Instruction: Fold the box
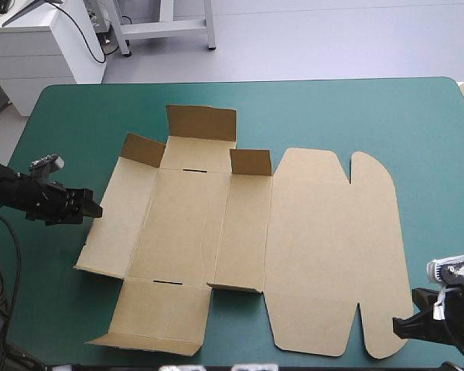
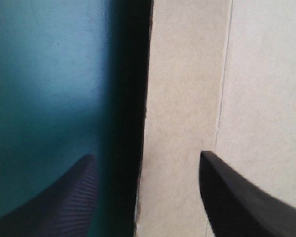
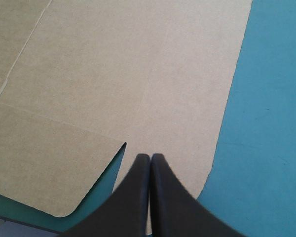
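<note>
At the left of the frame, the left gripper (image 1: 87,207) has its fingers apart, by the left edge of the box (image 1: 317,247). The box lies mostly flat in the middle. It looks light and stiff, so that thin edge seems good to grab. At the lower right, the right gripper (image 1: 402,327) has its fingers together.

Obscured: box (image 2: 197,74) edge. Cropped: right gripper (image 1: 400,326).
Left wrist view: the box is in focus and its outer edge is clear against a dark band on the teal-green cover (image 2: 39,74); flat or raised cannot be told. Right wrist view: the right gripper covers part of the lid's (image 3: 138,74) near edge. The high view crops it at the bottom corner.
</note>
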`<state>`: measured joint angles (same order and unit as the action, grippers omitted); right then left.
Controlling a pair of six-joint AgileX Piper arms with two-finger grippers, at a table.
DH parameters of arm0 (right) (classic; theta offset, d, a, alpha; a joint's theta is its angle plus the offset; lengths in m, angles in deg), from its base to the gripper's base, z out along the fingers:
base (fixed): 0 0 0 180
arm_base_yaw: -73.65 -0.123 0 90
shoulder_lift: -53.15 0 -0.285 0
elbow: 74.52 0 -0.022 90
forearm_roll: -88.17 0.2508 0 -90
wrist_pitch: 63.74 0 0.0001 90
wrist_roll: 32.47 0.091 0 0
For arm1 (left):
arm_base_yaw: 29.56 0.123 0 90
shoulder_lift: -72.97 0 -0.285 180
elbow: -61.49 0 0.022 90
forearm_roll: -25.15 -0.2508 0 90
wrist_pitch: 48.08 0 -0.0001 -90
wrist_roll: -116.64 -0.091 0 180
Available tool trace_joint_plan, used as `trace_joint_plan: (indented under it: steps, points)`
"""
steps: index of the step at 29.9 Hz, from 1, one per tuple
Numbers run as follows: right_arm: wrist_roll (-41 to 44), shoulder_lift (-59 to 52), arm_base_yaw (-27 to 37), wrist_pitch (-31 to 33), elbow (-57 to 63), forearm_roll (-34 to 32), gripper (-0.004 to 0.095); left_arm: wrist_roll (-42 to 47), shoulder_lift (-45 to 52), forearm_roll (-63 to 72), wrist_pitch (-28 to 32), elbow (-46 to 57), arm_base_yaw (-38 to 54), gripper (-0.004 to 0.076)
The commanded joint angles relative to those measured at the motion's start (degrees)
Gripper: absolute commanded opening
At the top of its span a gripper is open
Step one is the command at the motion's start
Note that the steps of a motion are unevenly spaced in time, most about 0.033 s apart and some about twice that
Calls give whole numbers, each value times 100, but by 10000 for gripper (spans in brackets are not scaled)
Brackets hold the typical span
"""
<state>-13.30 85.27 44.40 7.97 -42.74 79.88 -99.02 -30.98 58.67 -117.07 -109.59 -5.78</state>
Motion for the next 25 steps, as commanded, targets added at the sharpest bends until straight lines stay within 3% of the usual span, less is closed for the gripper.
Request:
trace_joint_plan:
  steps: [1, 15, 21, 23, 25]
  points:
    - [-26, 34, 47, -36, -112, -86, -20, 87, 227, 66, -314, -177, 13, 503]
    - [-168, 34, 47, -36, -112, -147, -21, 27, 63, 243, -531, 62, -866, 495]
    - [-183, 34, 47, -36, -112, -147, -21, 450, -8, 31, -531, 62, -1400, 494]
    - [-183, 34, 47, -36, -112, -147, -21, 593, -8, -7, -531, 62, -1486, 470]
    - [-183, 34, 47, -36, -112, -147, -21, 593, 2, 183, -531, 62, -1486, 387]
